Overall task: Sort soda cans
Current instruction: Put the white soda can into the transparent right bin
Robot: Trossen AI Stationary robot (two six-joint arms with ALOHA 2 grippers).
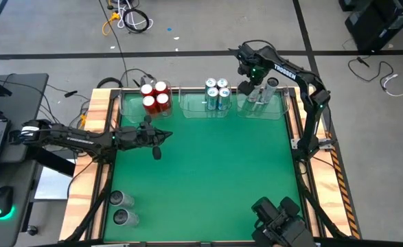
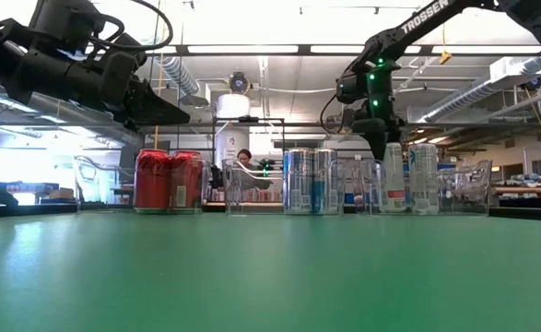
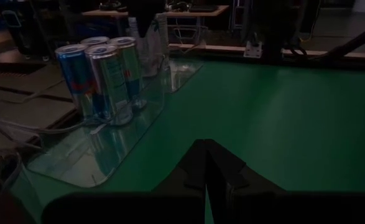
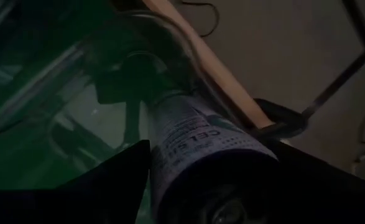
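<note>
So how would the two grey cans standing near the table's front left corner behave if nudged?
The two grey cans look to be standing upright, so they would probably slide or tip. Smooth metal likely slips between fingers. Weight can't be judged.

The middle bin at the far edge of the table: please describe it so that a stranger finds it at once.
Look along the far edge of the green table, where three clear bins stand in a row. The middle bin is between the bin of red cans and the bin under the right gripper. Only this one holds four blue-and-silver cans.
</note>
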